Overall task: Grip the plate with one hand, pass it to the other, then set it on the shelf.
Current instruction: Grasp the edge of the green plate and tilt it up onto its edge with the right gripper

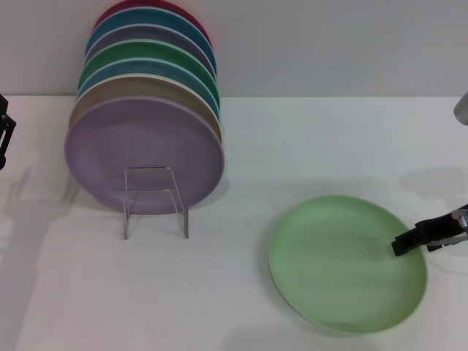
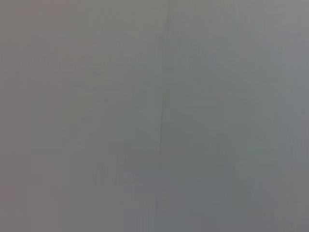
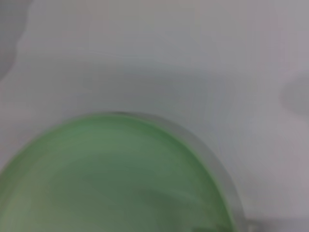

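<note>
Plate (image 1: 344,263): round, shallow, matte mint green, flat on white desk (image 1: 219,292), right of centre. Shelf (image 1: 154,201): thin metal wire, bent front bracket, on desk left of plate, well apart. Shelf holds leaning row of plates (image 1: 146,95), lilac plate (image 1: 142,153) at front. Right gripper (image 1: 409,241): black fingers over plate's right rim, closure cannot be told. Left gripper (image 1: 6,131) at far left edge, parked, fingers' state unclear. Right wrist view: plate (image 3: 111,179) close below.

Plate (image 1: 344,267) plain mint green — front racked plate (image 1: 142,153) lilac; shelf (image 1: 153,201) silver metal; table (image 1: 241,292) white.
</note>
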